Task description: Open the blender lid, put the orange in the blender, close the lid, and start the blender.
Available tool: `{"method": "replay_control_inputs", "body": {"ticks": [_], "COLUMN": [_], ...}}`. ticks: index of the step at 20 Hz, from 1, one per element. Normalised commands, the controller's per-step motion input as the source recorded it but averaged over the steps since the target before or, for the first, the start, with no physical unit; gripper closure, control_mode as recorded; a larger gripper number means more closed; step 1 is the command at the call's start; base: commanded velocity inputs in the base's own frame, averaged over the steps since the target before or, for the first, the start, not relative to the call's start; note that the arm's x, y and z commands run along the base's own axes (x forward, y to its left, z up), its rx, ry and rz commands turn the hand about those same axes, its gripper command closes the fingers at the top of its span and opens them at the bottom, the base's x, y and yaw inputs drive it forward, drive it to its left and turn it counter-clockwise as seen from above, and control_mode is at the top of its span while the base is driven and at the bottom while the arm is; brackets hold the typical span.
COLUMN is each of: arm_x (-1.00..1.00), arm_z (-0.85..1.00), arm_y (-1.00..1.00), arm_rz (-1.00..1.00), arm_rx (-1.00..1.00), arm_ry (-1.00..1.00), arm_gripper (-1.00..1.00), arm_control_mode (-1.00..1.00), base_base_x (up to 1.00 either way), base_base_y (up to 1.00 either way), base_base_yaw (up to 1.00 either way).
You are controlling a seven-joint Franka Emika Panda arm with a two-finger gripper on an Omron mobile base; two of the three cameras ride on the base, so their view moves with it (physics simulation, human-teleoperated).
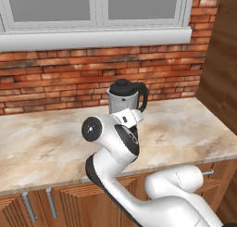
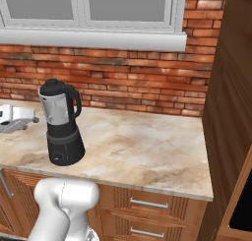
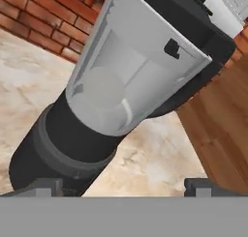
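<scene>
Blender (image 2: 63, 127) stands on the counter (image 2: 147, 146) | lid (image 2: 53, 86) on top | claw (image 3: 121, 185) wide apart, holding nothing, close by

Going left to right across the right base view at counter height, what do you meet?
The gripper, open, at the left edge → the blender with the blender lid on top → bare marble counter → the wooden cabinet side at the right.

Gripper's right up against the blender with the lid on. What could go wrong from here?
1. The open gripper sits level with the clear tapered jar, below the round black lid; closing here would likely grab the jar.
2. Pushing forward could shove or tip the tall black-based blender on the marble counter.
</scene>
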Motion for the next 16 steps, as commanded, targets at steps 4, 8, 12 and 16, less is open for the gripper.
{"method": "replay_control_inputs", "body": {"ticks": [4,8,12,16], "arm_x": [-0.01,0.01,-0.01,-0.19], "arm_z": [-0.46,-0.33,-0.27,-0.28], "arm_y": [0.02,0.00,-0.01,-0.02], "arm_rz": [-0.36,-0.34,-0.31,-0.22], "arm_rx": [0.00,0.00,0.06,0.15], "arm_ry": [-0.29,-0.19,-0.19,-0.16], "arm_gripper": [-1.00,-1.00,-1.00,-1.00], "arm_control_mode": [-1.00,-1.00,-1.00,-1.00], "base_base_x": [0.00,0.00,0.00,0.00], "base_base_y": [0.00,0.00,0.00,0.00], "base_base_yaw": [0.00,0.00,0.00,0.00]}}
